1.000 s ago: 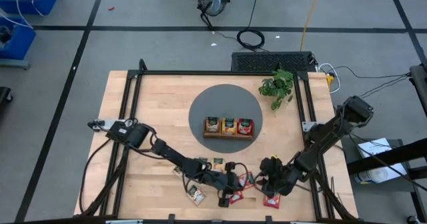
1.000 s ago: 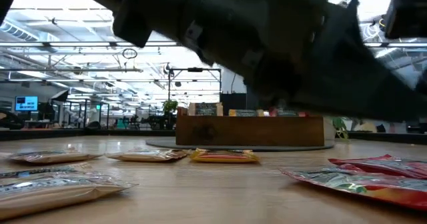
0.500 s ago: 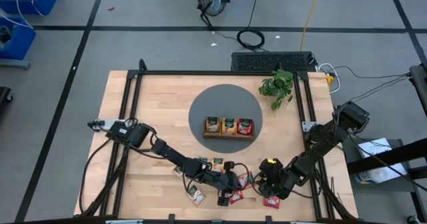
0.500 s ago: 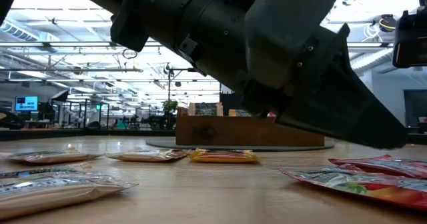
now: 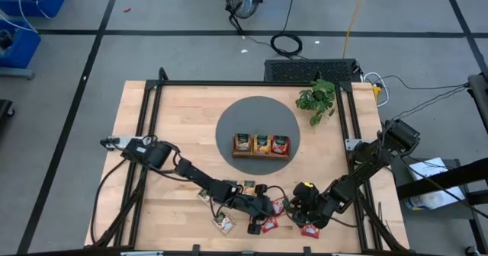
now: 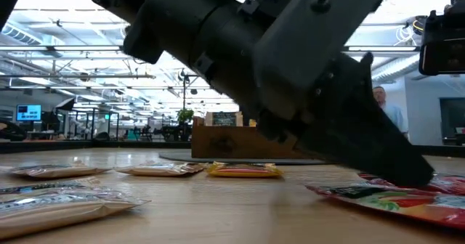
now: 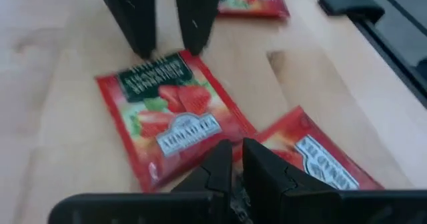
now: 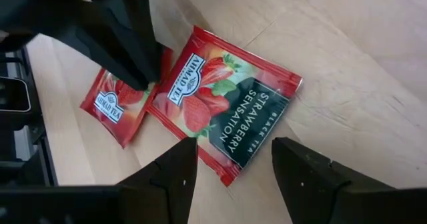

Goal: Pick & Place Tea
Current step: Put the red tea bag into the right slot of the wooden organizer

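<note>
Two sets of jaws facing each other over a red strawberry sachet [image 8: 223, 107] lying flat on the tabletop [image 5: 183, 111]. Right jaws [image 8: 230, 164] spread wide just above its dark-green end; left jaws [image 7: 233, 167] nearly closed, empty, at the opposite end. Second red sachet [image 8: 113, 107] partly hidden behind left fingers.

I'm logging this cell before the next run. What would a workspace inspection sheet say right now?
Surface: wooden table, grey round mat mid-table.
Job's things: tray holding sachets; loose sachets at front edge; strawberry sachet between both grippers.
Clutter: plant.
Grippers: left gripper shut, at sachet's edge; right gripper open, over the same sachet.
Cables: coil on floor behind the table.
Surroundings: person in background.
</note>
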`<state>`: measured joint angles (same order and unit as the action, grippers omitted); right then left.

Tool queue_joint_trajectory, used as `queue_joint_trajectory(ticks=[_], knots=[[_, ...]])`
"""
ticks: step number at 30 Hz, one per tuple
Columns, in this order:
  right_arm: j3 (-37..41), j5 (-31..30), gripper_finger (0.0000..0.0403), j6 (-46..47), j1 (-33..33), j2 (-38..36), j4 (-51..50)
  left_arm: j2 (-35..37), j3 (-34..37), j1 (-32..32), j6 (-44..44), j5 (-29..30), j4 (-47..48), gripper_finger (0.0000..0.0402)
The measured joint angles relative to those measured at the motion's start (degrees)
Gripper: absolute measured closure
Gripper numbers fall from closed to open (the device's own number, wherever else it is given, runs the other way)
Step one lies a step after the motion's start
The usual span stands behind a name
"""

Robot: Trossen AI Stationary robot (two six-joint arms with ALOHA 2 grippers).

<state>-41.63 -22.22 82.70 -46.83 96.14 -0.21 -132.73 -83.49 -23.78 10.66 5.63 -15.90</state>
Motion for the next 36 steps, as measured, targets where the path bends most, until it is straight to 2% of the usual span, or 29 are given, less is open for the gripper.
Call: queue_joint_trajectory(ticks=[20, 24, 36], knots=[[0.1, 0.0, 0.0223, -3.8, 0.3, 0.2, 0.1, -2.0, -0.5, 1.8, 1.0, -1.4, -4.5, 0.0360], [0.2, -0.4, 0.0223, -4.2, 0.4, 0.3, 0.1, -3.7, -1.4, 2.2, 1.4, -3.5, -6.5, 0.0360], [2.3, -2.9, 0.0223, -4.1, 0.6, 0.3, 0.0, -4.7, -3.3, 2.4, 1.9, -3.9, -3.6, 0.0360]])
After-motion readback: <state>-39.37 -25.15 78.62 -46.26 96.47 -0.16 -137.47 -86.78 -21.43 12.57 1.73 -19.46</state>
